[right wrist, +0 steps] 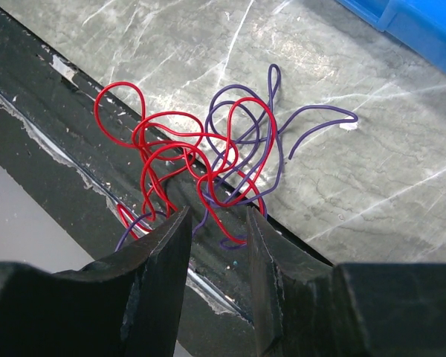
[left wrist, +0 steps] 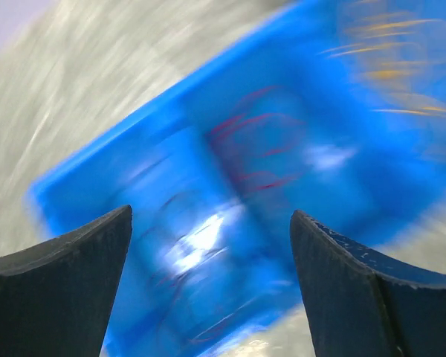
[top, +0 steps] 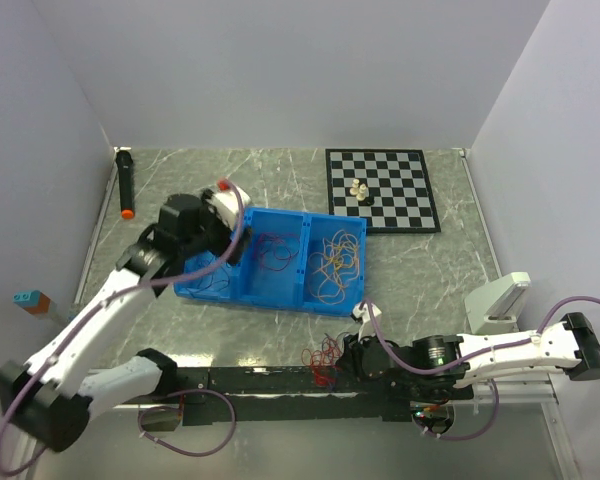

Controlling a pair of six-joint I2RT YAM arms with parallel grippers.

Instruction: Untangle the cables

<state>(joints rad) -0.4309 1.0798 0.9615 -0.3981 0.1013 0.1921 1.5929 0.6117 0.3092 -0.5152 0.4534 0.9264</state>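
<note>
The step in hand looks like pulling apart the last knot. A small tangle of cables, red strands looped through dark purple ones, lies just ahead of the right gripper, partly on the marble table and partly over the dark rail at its edge. Next, I judge, the fingers must settle on one colour, probably a red strand, nip it, and draw it back clear of the purple loops without dragging the whole knot along. The right gripper's jaws stand only narrowly apart, with a red end and a purple strand running into the gap but not pinched. The left gripper is spread wide and holds nothing. Beneath it, badly blurred, is the blue bin, with red cables straight below and yellow-orange cables ahead to its right.
</note>
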